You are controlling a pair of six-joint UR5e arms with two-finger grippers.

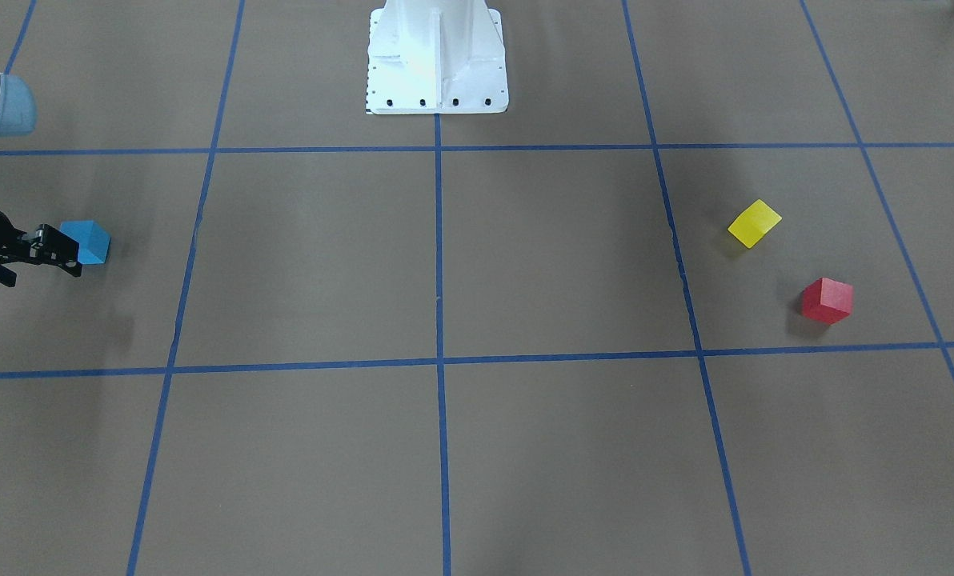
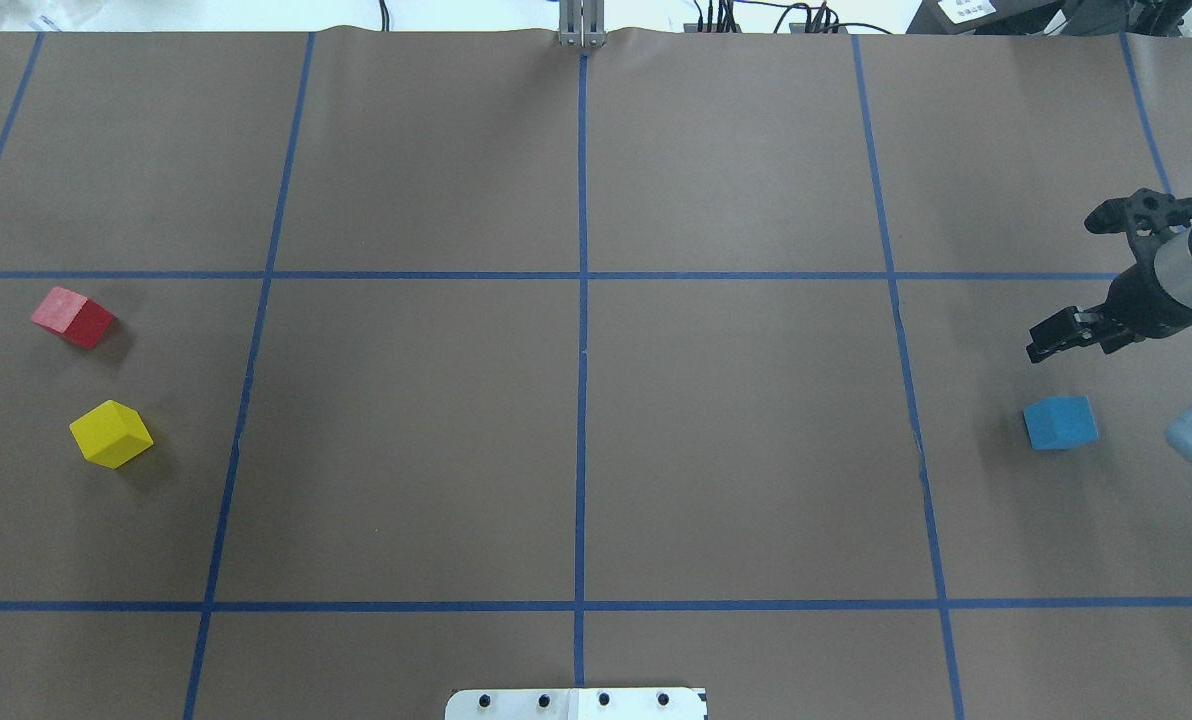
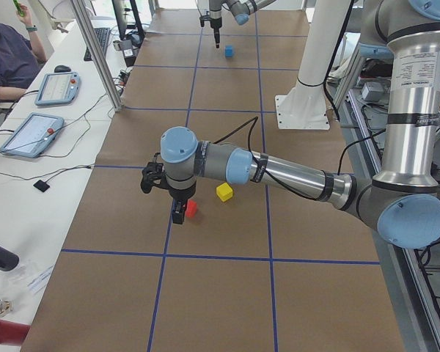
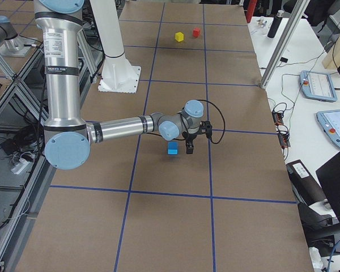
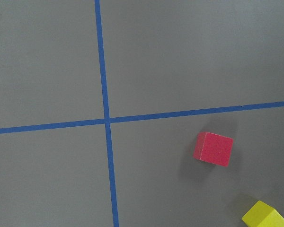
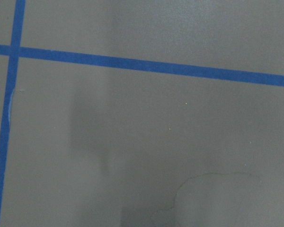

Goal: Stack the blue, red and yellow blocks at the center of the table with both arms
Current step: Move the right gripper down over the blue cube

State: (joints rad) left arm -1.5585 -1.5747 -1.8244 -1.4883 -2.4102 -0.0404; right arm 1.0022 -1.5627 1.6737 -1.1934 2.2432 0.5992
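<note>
The blue block (image 2: 1060,422) lies on the table's right side and also shows in the front view (image 1: 87,241). My right gripper (image 2: 1064,285) hangs just beyond it, open and empty, with one finger (image 1: 59,248) beside the block. The red block (image 2: 73,317) and the yellow block (image 2: 111,434) lie on the far left. Both show in the left wrist view, red (image 5: 213,148) and yellow (image 5: 266,215), with no fingers in frame. My left gripper (image 3: 163,202) shows only in the exterior left view, above and beside the red block (image 3: 191,209). I cannot tell whether it is open.
Brown paper with a blue tape grid (image 2: 582,350) covers the table. The white robot base plate (image 1: 437,60) stands at the robot's edge. Tablets and a person (image 3: 7,59) are at a side table beyond the far edge.
</note>
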